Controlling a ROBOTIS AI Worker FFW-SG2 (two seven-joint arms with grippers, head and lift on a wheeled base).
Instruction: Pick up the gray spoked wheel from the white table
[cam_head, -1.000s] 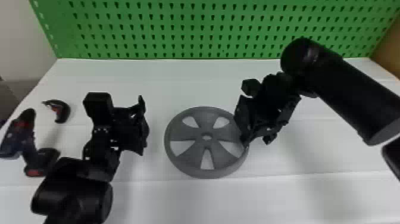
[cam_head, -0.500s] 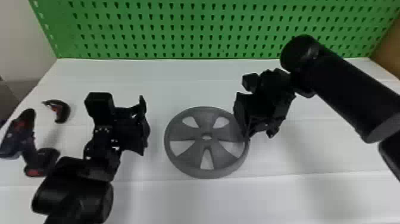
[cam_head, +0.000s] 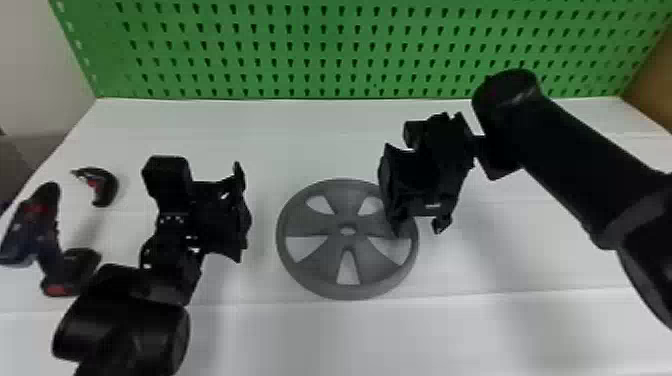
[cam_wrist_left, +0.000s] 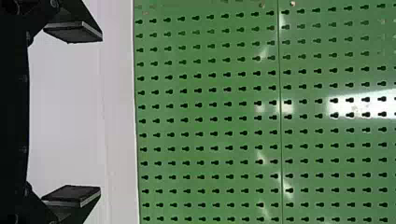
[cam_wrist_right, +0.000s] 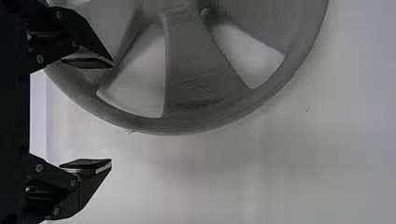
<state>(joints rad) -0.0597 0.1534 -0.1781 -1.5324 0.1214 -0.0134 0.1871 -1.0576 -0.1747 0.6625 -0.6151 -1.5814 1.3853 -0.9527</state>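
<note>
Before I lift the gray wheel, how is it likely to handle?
The gray wheel looks stiff, its broad spokes joined to a round rim. Lying flat, it probably won't roll, though it may tip if lifted by one edge. Openings between spokes suggest it is fairly light for its size.

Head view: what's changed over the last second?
The right gripper has shifted left, farther over the wheel's right side, and its angle has changed. Nothing has been grasped or released; its fingers stand open. The wheel, left gripper and drill stayed put.
</note>
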